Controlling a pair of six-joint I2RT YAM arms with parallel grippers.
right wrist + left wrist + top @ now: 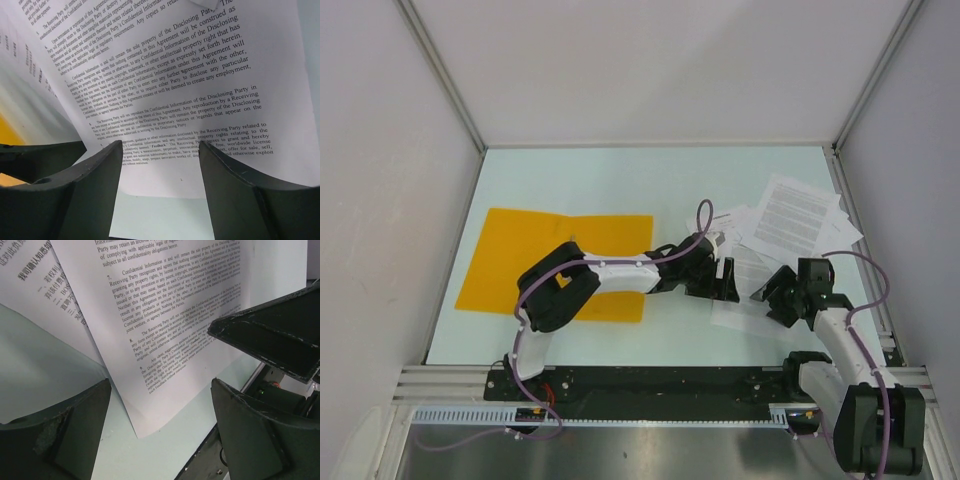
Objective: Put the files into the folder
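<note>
Pale table (620,180) walled in white on three sides: the files (800,212) lie fanned and overlapping at 2 o'clock, one corner reaching the frame rail (850,195) at 3, so there is little room on that side. The folder (520,262) lies flat at 9 o'clock, well apart from them, with bare table toward 12. The left fingers (65,437) stand apart over a sheet's near edge. The right fingers (242,187), just beside, are also apart, a printed sheet showing between them. The left arm (620,272) crosses the folder's near right corner
</note>
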